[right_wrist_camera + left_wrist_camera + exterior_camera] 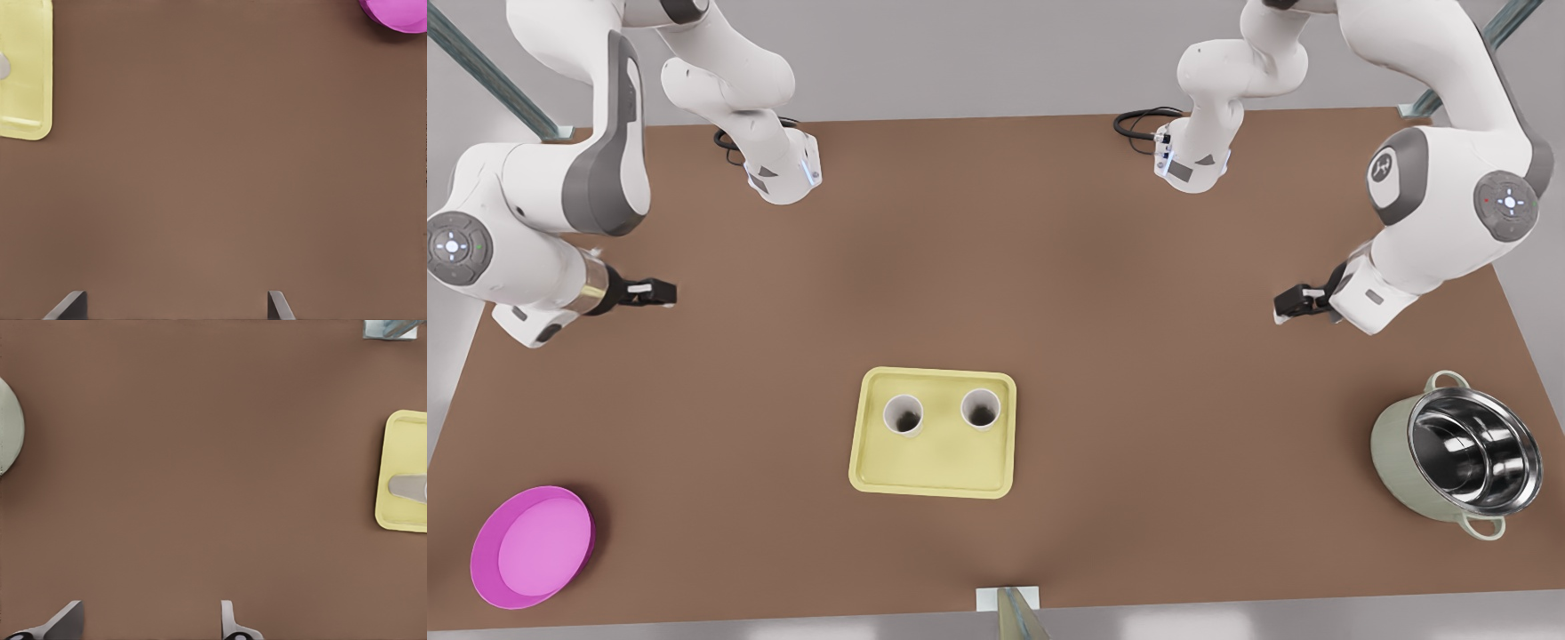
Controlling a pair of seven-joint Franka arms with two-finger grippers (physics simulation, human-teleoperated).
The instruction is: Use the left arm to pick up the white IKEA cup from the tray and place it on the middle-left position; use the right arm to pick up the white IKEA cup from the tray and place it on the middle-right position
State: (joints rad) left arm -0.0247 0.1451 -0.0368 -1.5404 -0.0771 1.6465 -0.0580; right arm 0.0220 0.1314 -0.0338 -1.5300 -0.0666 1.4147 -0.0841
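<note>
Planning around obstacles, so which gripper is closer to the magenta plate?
Right. The right gripper hovers over the table on the magenta plate's side; the left gripper hangs across the table, near the pot.

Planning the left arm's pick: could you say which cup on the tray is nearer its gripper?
The cup on the front view's right, on the left gripper's side of the tray.
</note>
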